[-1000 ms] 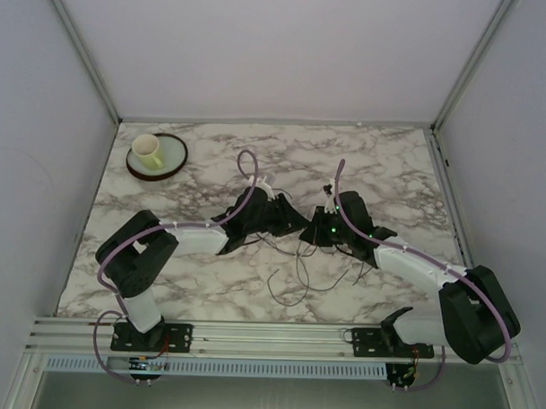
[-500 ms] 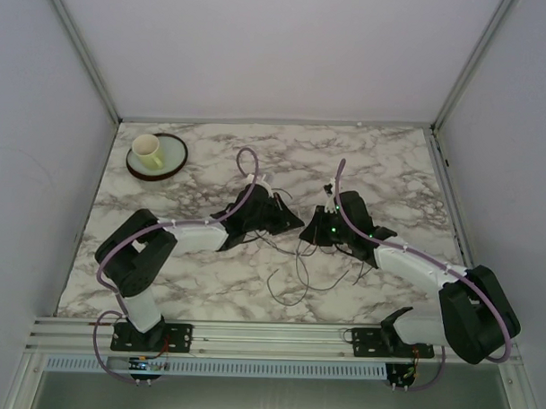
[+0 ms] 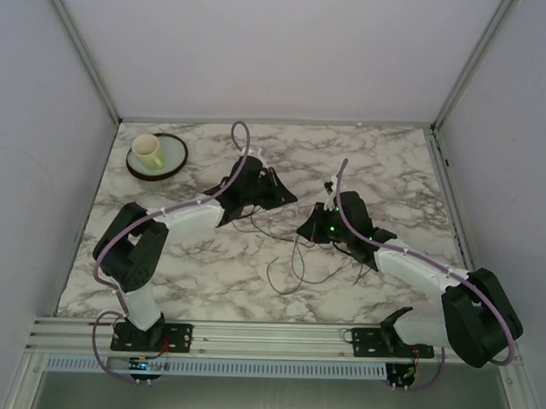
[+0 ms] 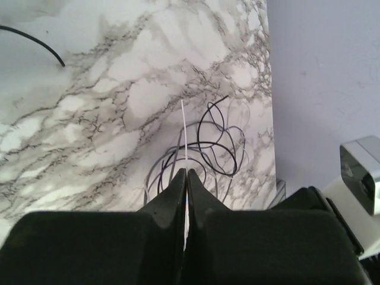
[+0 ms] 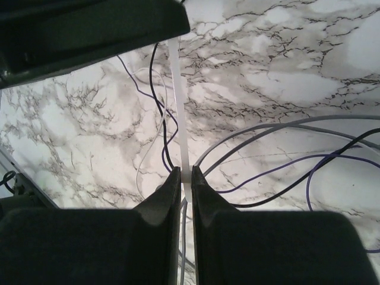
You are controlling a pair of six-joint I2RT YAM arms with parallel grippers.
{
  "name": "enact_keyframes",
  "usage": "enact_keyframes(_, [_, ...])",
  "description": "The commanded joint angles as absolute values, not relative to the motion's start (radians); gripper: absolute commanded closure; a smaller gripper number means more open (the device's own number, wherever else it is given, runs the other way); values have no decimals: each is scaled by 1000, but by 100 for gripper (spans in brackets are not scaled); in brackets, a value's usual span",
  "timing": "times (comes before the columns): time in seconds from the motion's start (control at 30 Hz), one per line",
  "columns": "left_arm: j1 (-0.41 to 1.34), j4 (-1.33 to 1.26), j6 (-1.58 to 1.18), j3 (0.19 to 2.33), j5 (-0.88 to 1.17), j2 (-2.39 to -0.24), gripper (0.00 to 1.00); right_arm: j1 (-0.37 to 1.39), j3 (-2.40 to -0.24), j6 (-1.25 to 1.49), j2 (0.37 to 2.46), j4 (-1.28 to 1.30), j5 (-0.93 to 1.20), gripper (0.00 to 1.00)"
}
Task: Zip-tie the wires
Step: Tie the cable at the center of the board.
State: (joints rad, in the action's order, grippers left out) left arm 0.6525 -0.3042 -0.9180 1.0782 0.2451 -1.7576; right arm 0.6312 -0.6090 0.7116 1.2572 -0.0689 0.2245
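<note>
The wires (image 3: 296, 257): loose loops at zip tie (image 5: 181, 107), long axis seemingly left-right

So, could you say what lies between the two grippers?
A white zip tie runs from the left gripper to the right gripper, beside the wires; right wrist view.

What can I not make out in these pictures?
- Left wrist view: the white strip runs into the shut left claw, its near end hidden.
- Right wrist view: a dark shape covers the strip's far end; the right claw hides its near end.
- Top view: strip too small; whether it circles the wires is unclear.
</note>
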Motion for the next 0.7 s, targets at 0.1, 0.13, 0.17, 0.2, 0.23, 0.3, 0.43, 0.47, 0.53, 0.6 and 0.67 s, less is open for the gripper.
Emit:
enact_keyframes(0.1, [597, -331, -873, 1183, 212, -1791, 100, 673, -588, 718, 1266, 22, 246, 100])
enact_keyframes(0.13, [594, -325, -868, 1193, 214, -1795, 100, 676, -590, 718, 1269, 24, 245, 100])
enact_keyframes(0.17, [590, -321, -864, 1203, 215, -1801, 100, 680, -589, 717, 1273, 24, 244, 100])
enact_keyframes(0.2, [588, -314, -860, 1214, 217, -1806, 100, 681, -591, 716, 1274, 25, 243, 100])
enact_keyframes(0.23, [584, -311, -857, 1221, 221, -1809, 100, 681, -593, 717, 1278, 24, 243, 100])
enact_keyframes(0.3, [579, -305, -853, 1237, 224, -1817, 100, 684, -595, 716, 1282, 25, 241, 100])
enact_keyframes(0.43, [573, -298, -849, 1258, 234, -1829, 100, 690, -602, 714, 1292, 26, 240, 100])
enact_keyframes(0.47, [571, -296, -848, 1262, 236, -1832, 100, 689, -605, 712, 1295, 27, 240, 100])
enact_keyframes(0.53, [571, -296, -846, 1267, 237, -1837, 100, 691, -610, 710, 1301, 29, 237, 100])
enact_keyframes(0.6, [567, -296, -844, 1270, 237, -1841, 100, 693, -613, 707, 1306, 33, 238, 100])
enact_keyframes(0.67, [558, -297, -842, 1274, 239, -1842, 100, 695, -614, 707, 1310, 35, 235, 100])
